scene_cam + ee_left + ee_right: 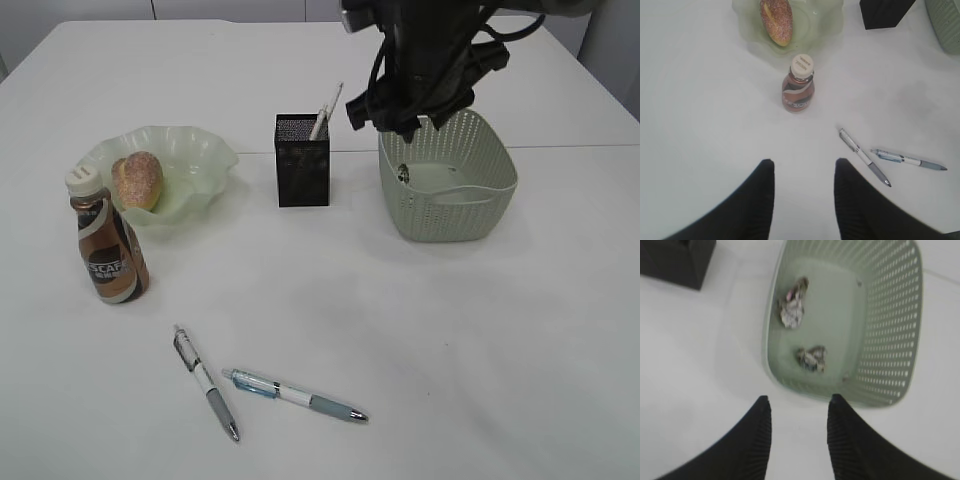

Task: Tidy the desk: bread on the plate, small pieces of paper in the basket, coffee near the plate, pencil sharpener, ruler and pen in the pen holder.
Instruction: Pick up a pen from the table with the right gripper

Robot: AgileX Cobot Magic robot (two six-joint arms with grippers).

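**Two pens left on the desk, both grippers empty**

You have the desk mostly sorted. Toward its far right sits the basket, with two crumpled paper scraps lying on its floor. The plate is toward the far left with the bread resting inside it, and the coffee stands upright just beside the plate's near rim. Between plate and basket is the holder, with something pale sticking out of its top (too small to name for certain).

Your right gripper hangs above the desk just off the basket's near rim, jaws parted with nothing between them. Your left gripper is likewise spread and empty, hovering over bare desk nearer the front edge than the coffee.

What remains, by my reading, is the two pens lying near the front edge, close together, well apart from the holder.

Watch for these: the pens lie flat and are round, so a pinch that lands off-centre could roll one into the other. The coffee stands between the left gripper and the holder, and a low carry could knock it over. The holder is narrow and already occupied, so a tilted pen may catch its rim.
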